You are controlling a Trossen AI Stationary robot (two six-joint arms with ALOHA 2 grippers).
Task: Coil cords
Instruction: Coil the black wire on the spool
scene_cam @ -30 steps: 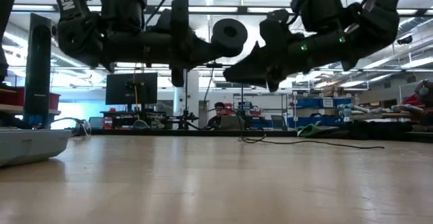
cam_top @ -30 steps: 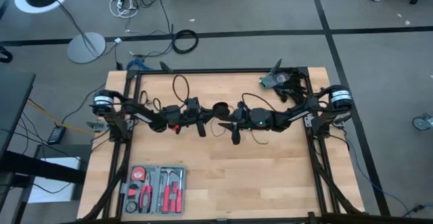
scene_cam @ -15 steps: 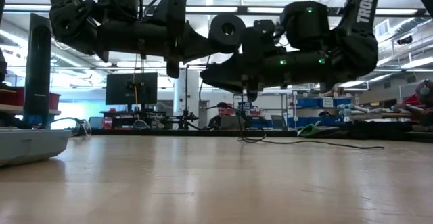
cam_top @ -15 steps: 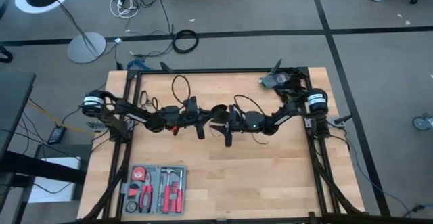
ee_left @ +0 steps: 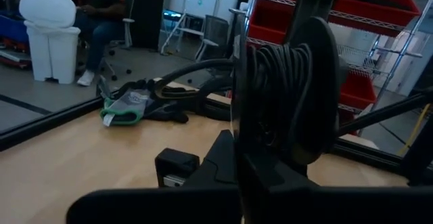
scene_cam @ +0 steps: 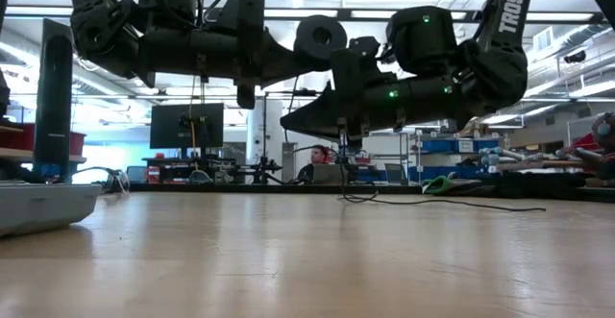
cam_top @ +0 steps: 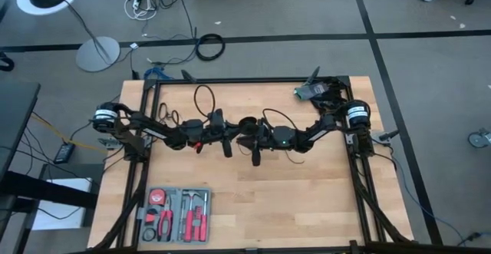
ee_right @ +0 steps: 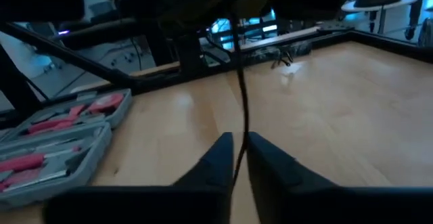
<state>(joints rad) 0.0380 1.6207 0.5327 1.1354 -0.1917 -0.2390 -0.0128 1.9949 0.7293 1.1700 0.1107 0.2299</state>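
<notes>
Change since a second ago: the right gripper [cam_top: 247,137] has been brought leftward along the table's middle, from a clear gap to a spot just beside the puck [cam_top: 248,123]; its fingers, spread earlier, are now seen nearly pressed together around the thin cord [ee_right: 241,102].
Left arm: hardly shifted over the last half second; the puck is kept at the same height above the table.
Left gripper [cam_top: 234,133]: pressed shut on the puck, with the disc clamped at its tip, as seen in the left wrist view [ee_left: 298,102].
Right gripper state: the two dark fingertips [ee_right: 215,153] are closed to a narrow slit, the cord being pinched between them.
Puck position: held in the air above the middle of the wooden table [cam_top: 307,192], between the two grippers; in the low view [scene_cam: 321,36] it is seen at the top, well clear of the surface.
Puck orientation: held on edge, its flat faces upright; turns of black cord are wound around its rim.
Cord axis: from the right gripper a strand hangs straight down toward the table [scene_cam: 343,164]; the loose remainder lies near the middle of the table [scene_cam: 432,202].
Writing: "TROSSEN" is read in part on the arm links in the low view.
Other things: an open tool case [cam_top: 175,214] lies near the table's front left corner.
</notes>
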